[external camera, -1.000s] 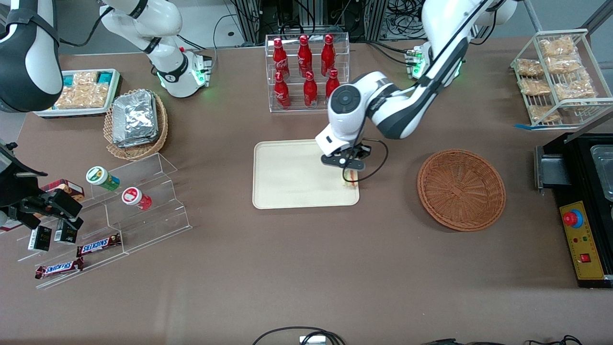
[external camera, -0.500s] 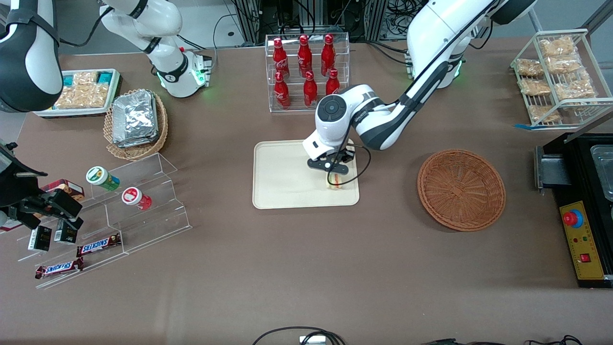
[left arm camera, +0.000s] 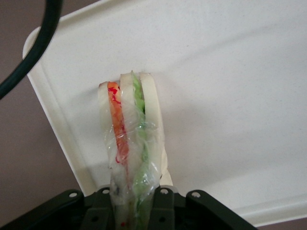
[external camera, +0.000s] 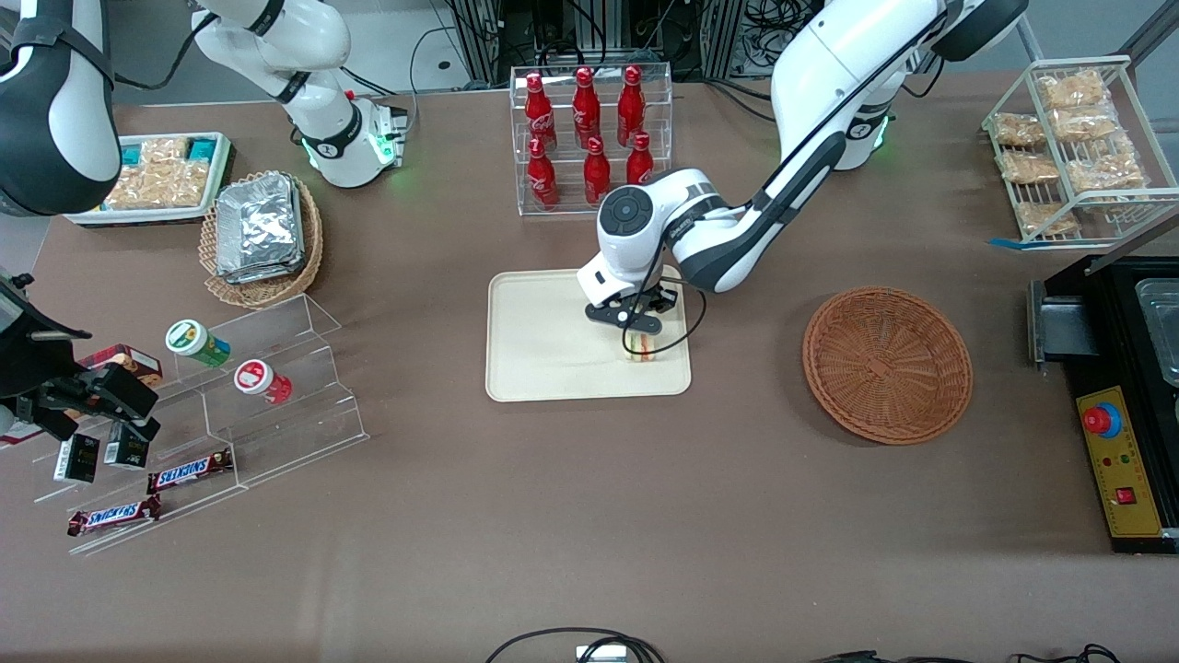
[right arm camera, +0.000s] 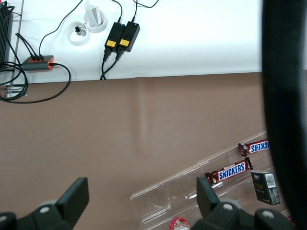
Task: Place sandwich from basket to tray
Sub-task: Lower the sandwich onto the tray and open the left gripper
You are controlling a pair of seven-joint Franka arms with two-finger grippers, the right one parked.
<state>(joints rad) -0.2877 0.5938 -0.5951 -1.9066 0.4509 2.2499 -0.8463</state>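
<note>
My left gripper (external camera: pixel 637 338) is over the cream tray (external camera: pixel 543 345), near the tray's end that faces the basket. It is shut on the sandwich (external camera: pixel 642 348), a clear-wrapped wedge with red and green filling. In the left wrist view the sandwich (left arm camera: pixel 129 139) stands on edge between the gripper (left arm camera: pixel 130 211) fingers, its tip at or just above the tray (left arm camera: pixel 230 96) surface; contact cannot be told. The reddish-brown wicker basket (external camera: pixel 887 364) lies toward the working arm's end of the table with nothing in it.
A clear rack of red bottles (external camera: pixel 589 138) stands farther from the front camera than the tray. A tan basket of foil packets (external camera: pixel 261 235) and clear steps with snack items (external camera: pixel 230 387) lie toward the parked arm's end. A black box (external camera: pixel 1119 396) is past the basket.
The gripper has carried the sandwich from the tray's basket-side edge further over the tray, toward the parked arm's end. It moved less in the last half second.
</note>
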